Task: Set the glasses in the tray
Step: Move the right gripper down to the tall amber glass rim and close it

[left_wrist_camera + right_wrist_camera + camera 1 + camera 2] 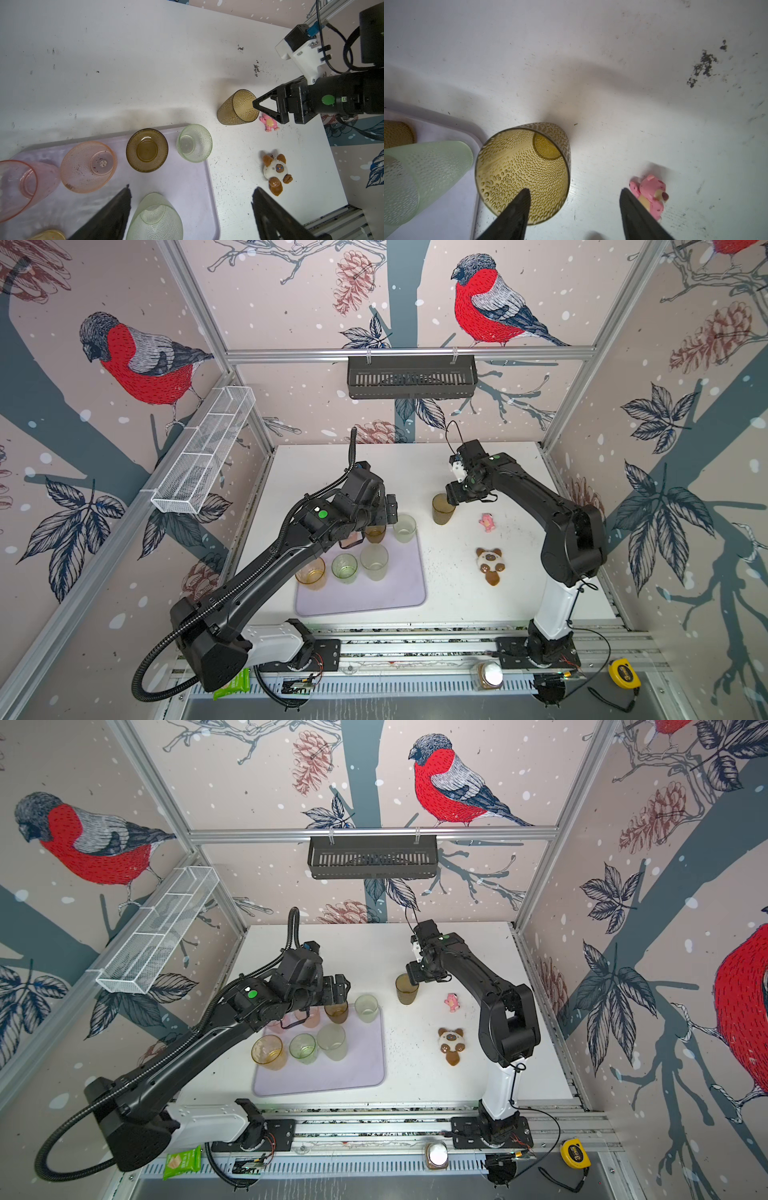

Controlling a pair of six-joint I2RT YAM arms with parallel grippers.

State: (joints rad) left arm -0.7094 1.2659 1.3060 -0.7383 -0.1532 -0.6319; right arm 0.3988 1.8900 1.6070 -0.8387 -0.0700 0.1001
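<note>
Brown-olive and dimpled, the tapered tumbler (521,164) is standing upright on the scuffed white table (612,83), just beside the lavender tray (452,124) and its rounded corner. My right gripper (574,189) is angling down at it, jaws parted: one finger inside the mouth, the other outside, clear of the wall. My left gripper (192,187) is hovering wide open over the tray, above the other pebbled glasses (147,150).

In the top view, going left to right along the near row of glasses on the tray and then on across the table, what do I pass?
Amber glass → green glass → frosted glass → tray's right edge → plush toy.
</note>
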